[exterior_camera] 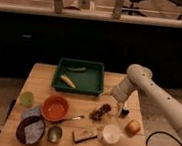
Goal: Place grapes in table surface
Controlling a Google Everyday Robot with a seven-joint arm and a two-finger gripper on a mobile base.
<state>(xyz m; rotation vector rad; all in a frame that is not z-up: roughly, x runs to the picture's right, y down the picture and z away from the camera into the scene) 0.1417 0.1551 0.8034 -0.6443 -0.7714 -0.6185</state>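
The grapes [101,111], a small dark reddish-purple bunch, lie on the light wooden table surface [40,81], right of centre and between the orange bowl and the round orange fruit. My white arm comes in from the right, bends at its elbow and reaches down. The gripper [121,110] hangs just right of the grapes, low over the table. I cannot tell whether it touches the grapes.
A dark green tray [95,83] at the back holds a yellow piece and a green piece. An orange bowl [54,108], a green cup [26,98], a dark plate with cloth [30,129], a metal cup [54,133], a brown bar [83,135], a white cup [110,134] and a round orange fruit [133,126] fill the front.
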